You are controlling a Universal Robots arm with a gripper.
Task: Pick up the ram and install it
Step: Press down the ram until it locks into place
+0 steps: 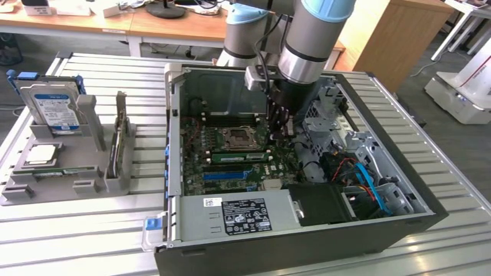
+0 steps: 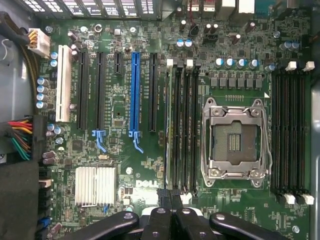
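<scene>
exterior view: we see the ram [image 1: 241, 155], a long thin green board stick with dark chips. it lies in a slot at 6 o'clock of the silver square chip socket [image 1: 236, 138]. its long side runs from 9 to 3 o'clock. the black gripper [image 1: 280, 135] is at its 3 o'clock end, fingers pressed together and holding nothing. we cannot tell if they touch.

The computer case [image 1: 307, 256] stands on the counter [image 1: 77, 241], with a parts rack [image 1: 69, 172] to the exterior view's left. Inside, the ram [image 1: 241, 155] sits in a slot just beside the CPU socket [image 1: 236, 137]. The claw [image 1: 281, 135] hangs above the motherboard [image 1: 203, 167].
</scene>
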